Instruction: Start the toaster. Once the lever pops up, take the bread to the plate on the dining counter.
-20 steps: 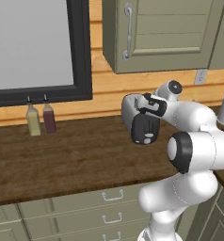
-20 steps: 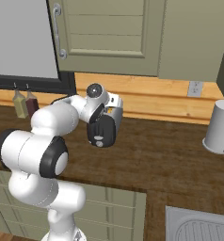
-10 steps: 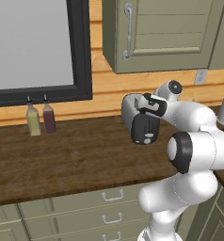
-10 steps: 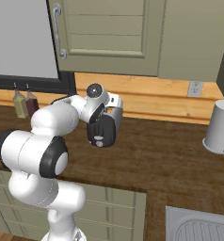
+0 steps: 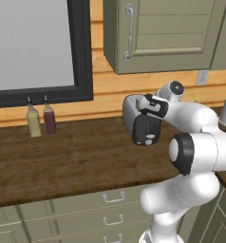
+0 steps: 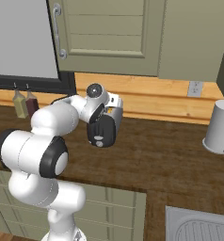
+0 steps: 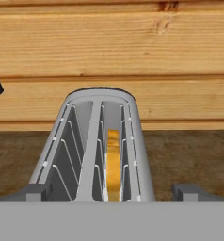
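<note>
Directly below the gripper [image 7: 112, 193], the toaster [image 7: 97, 146] is seen end-on, with the bread [image 7: 113, 164] seated in its right-hand slot. The jaws are spread wide to either side of the toaster and nothing is held. The toaster is set on a dark wood worktop [image 5: 72, 161] against a plank wall [image 7: 112, 61], with two bottles [image 5: 41, 118] off to the left and a white paper towel roll to the right.

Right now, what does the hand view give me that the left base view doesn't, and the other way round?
Hand view alone: the toaster's two top slots, with the bread standing down in the right one, and the open claw with its fingertips either side of the toaster. Left base view alone: two bottles by the window, the wall cabinet, the drawers, and the toaster's black end panel. Both: the toaster on the dark wood worktop against the plank wall.
</note>
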